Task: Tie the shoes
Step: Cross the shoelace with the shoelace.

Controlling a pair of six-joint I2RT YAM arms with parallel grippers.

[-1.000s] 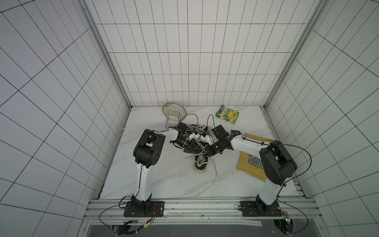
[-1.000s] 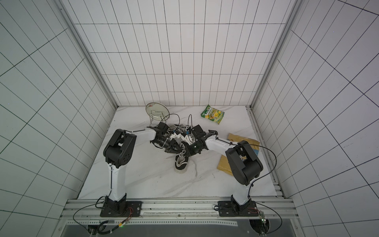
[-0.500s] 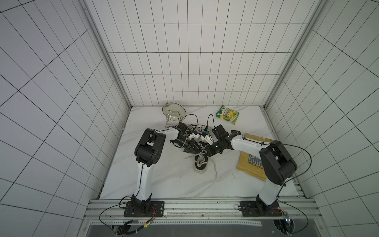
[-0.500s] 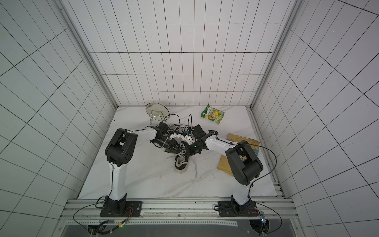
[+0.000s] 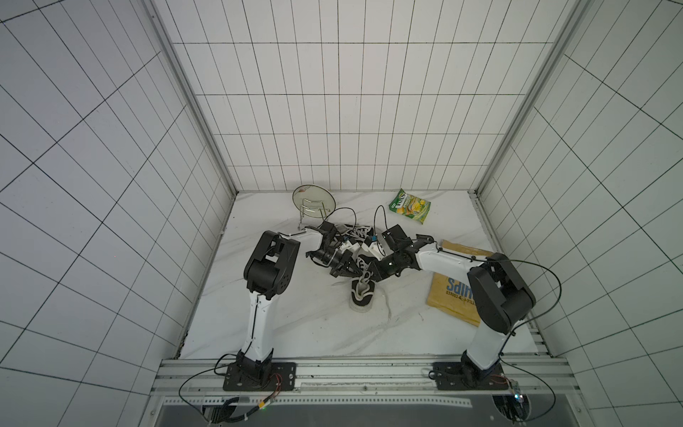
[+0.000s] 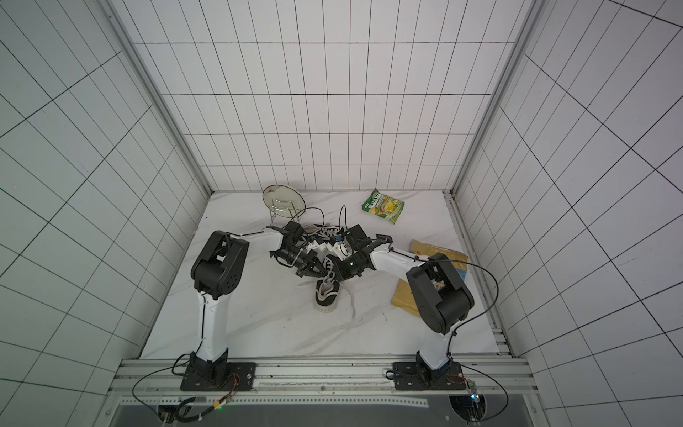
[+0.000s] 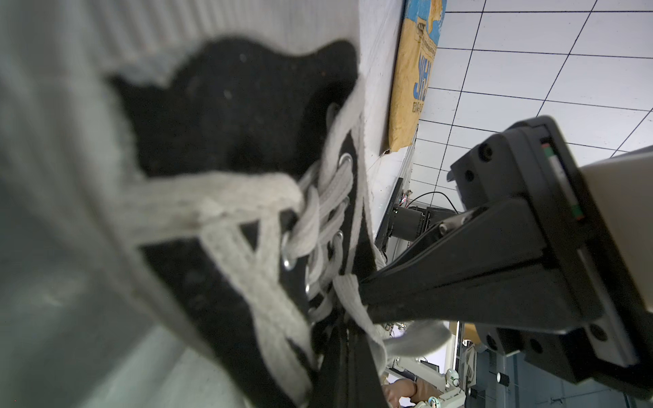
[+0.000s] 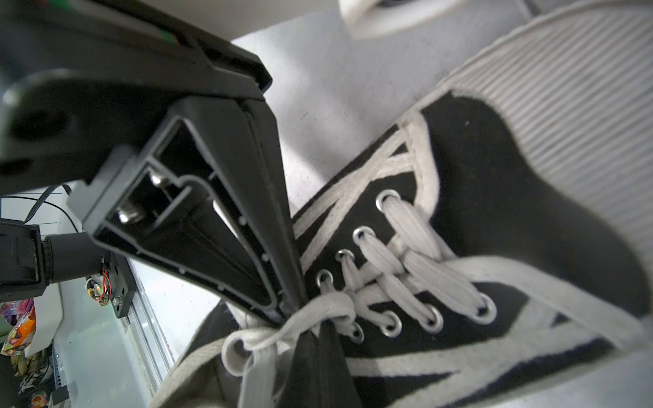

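Since a second ago my left hand (image 8: 287,310) has drawn its fingers together; both arms are otherwise where they were, bent over the middle of the table (image 5: 295,325).

White tiled walls (image 5: 111,166) with dark grout box the cell in on three sides, and the table is white with grey marble veining. Both arm bases are bolted to an aluminium rail (image 5: 362,369) along the front edge.

Near the back edge, left of centre, a round plate (image 5: 314,197) stands upright in a wire rack. At mid-table lies the near shoe (image 5: 362,297), black with a white sole, its toe towards the front edge. The far shoe (image 5: 360,233) sits behind it towards the back edge, mostly hidden by the wrists.

My left hand is pressed together on the white lace (image 8: 318,307) at the top eyelets of the near shoe. My right hand (image 7: 360,291) meets it there from the other side, fingers pressed together and pinching a strand of the same lace.

A green snack bag (image 5: 410,205) lies near the back edge, right of centre. A yellow chip bag (image 5: 458,292) lies flat by the right edge, partly under my right arm.
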